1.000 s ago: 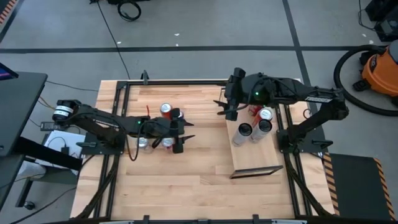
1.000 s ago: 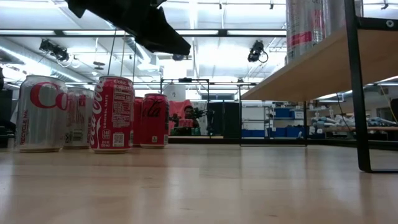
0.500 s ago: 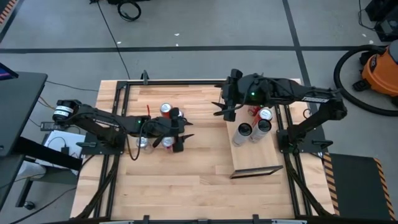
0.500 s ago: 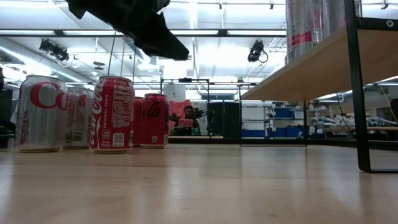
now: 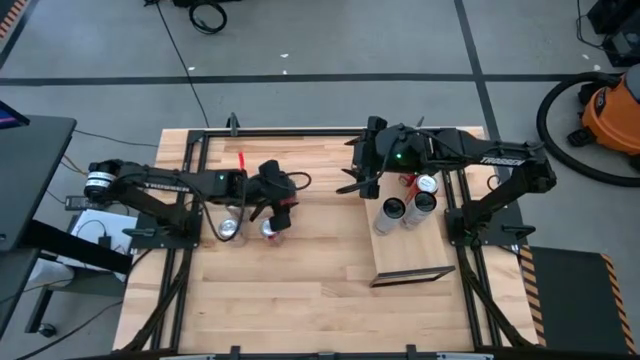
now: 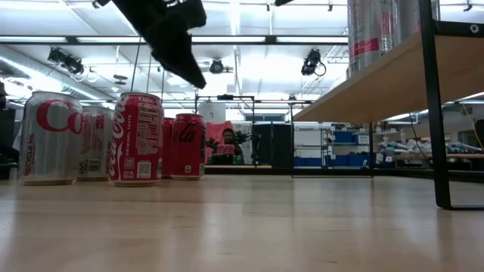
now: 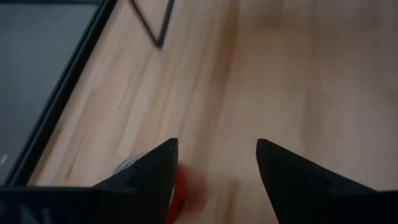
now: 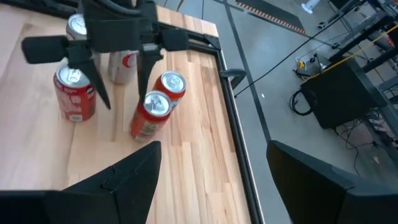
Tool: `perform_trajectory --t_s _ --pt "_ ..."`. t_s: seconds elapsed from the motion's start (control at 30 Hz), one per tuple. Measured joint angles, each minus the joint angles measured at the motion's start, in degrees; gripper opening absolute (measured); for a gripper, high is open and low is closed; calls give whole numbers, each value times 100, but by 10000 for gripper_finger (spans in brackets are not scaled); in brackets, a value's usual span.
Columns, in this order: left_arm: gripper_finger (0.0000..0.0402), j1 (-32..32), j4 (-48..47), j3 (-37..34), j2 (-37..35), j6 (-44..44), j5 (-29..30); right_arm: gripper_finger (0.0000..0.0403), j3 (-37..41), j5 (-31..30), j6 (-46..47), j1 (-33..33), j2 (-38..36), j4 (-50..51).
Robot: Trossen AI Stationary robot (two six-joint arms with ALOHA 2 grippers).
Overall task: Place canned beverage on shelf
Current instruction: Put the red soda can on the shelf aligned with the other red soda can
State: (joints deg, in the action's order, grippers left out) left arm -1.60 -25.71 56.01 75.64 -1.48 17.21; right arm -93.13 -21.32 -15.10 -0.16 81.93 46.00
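Several red and silver cans (image 8: 152, 115) stand upright on the plank table at its left, seen in the low view as cans (image 6: 136, 136). My left gripper (image 5: 280, 203) hangs open over this group, slanting down; in its wrist view the left gripper (image 7: 217, 162) has bare wood between its fingers and a blurred red can (image 7: 181, 190) beside one finger. My right gripper (image 5: 347, 177) hovers open beside the shelf's (image 5: 410, 255) far end and holds nothing. Four cans (image 5: 393, 210) stand on the shelf.
Black metal rails (image 5: 200, 135) frame the tabletop. In the low view the shelf board (image 6: 378, 87) stands raised on a dark leg (image 6: 435, 113). Bare wood lies between the can group and the shelf. An orange vacuum (image 5: 610, 110) stands on the floor beyond the table's right.
My left gripper has drawn back a little toward the table's far edge, tipping its fingers steeply downward over the cans. Its fingers stay apart. The cans have not moved.
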Motion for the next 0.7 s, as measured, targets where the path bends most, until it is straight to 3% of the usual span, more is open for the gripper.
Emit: perform_trajectory --t_s 0.23,0.37,0.53,0.7 --pt "229 -790 -895 -4 -144 44 -61 302 231 0 -160 0 -2 -175" --pt "229 -1164 -984 -2 -452 31 -466 302 355 0 -218 0 -24 -271" --pt "231 -1487 -1092 -2 -717 -38 -491 302 359 -4 -296 0 -26 -309" --pt "274 -1964 -1496 -11 -708 -157 -758 302 359 0 -397 0 -26 -391"
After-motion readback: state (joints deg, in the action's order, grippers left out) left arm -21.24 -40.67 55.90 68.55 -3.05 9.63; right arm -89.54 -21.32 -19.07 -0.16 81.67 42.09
